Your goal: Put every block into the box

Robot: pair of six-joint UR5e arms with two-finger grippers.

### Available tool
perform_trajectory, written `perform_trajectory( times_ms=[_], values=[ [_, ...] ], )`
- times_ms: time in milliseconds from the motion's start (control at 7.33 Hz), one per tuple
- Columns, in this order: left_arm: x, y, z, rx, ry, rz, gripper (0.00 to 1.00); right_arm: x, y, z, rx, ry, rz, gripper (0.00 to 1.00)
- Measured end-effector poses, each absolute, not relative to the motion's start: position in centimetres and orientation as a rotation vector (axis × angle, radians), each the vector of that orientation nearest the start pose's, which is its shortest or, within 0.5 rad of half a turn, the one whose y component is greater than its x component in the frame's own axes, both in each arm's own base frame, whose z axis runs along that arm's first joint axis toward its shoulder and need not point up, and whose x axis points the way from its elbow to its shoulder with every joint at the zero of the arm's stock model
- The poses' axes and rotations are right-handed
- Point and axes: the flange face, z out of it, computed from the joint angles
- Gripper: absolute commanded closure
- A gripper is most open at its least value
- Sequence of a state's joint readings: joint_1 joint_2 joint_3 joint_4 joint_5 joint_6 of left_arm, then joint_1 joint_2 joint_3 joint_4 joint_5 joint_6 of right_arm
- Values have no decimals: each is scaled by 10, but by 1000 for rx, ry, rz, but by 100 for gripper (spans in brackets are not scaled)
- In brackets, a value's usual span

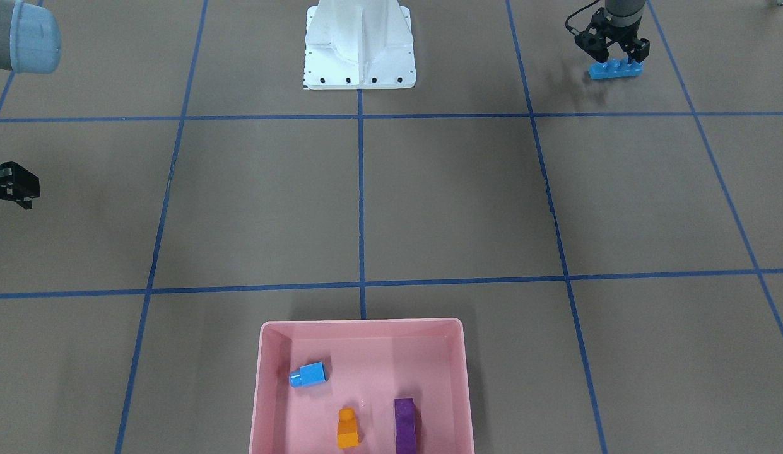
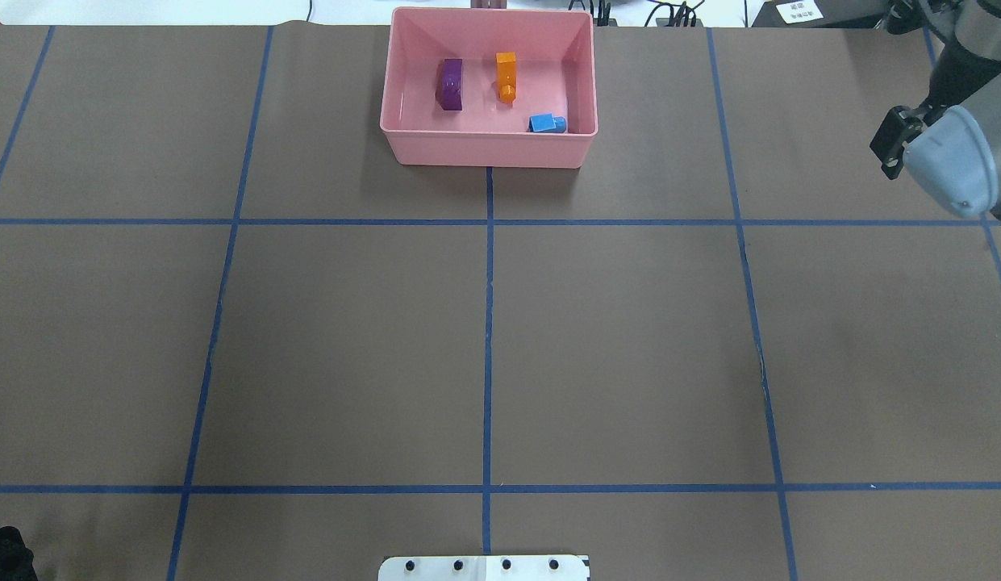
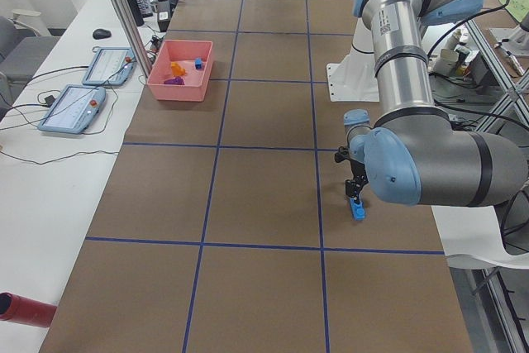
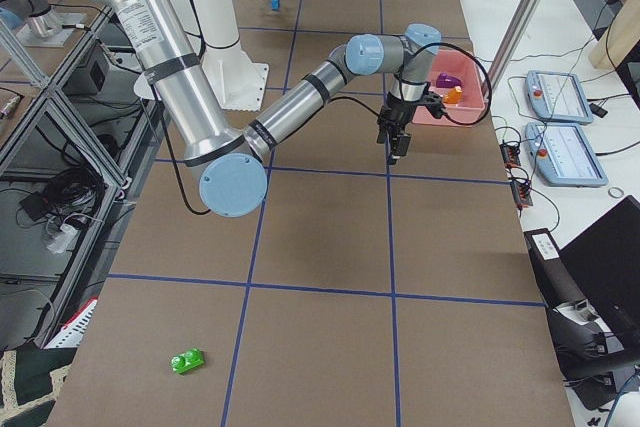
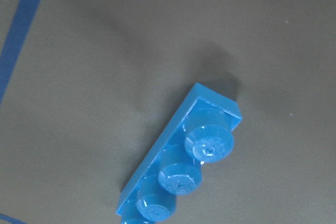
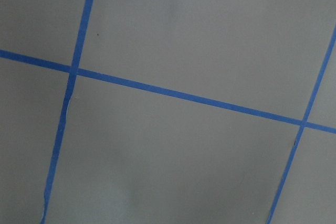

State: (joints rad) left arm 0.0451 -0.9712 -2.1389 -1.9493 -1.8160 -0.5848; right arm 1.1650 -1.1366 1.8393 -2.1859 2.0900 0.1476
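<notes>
The pink box [image 1: 363, 323] stands at the table's far edge [image 2: 488, 155]. In it lie the small blue brick [image 1: 309, 375], the orange brick [image 1: 347, 429] and the purple brick [image 1: 406, 425]. The long blue brick [image 1: 615, 69] lies near the robot's left, and fills the left wrist view [image 5: 178, 166]. My left gripper [image 1: 617, 58] hangs right over it with its fingers apart; whether they touch it I cannot tell. The green brick [image 4: 187, 358] lies far off on the robot's right. My right gripper [image 1: 30, 192] hovers open and empty over bare table.
The white robot base [image 1: 359, 53] stands at the table's near middle. Blue tape lines [image 1: 361, 189] divide the brown table cover into squares. Control tablets [image 3: 73, 109] and a red cylinder [image 3: 25, 307] lie on the white bench beside the table.
</notes>
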Motion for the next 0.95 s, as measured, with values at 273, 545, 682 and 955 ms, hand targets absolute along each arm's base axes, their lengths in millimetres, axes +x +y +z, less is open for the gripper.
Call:
perform_trajectory(
  times_ms=[273,545,682,955],
  values=[
    [288,-95,588,-65,437,1060,21,-148,-569,378,-61,-523,-287,0],
    [290,-94,590,-68,435,1059,24,-147,-568,380,-61,-522,-292,0],
    [292,-94,590,-67,438,1057,29,-146,-568,380,-61,-522,-291,0],
    [296,-94,586,-65,448,1040,100,-146,-568,381,-62,-520,-290,0]
  ],
)
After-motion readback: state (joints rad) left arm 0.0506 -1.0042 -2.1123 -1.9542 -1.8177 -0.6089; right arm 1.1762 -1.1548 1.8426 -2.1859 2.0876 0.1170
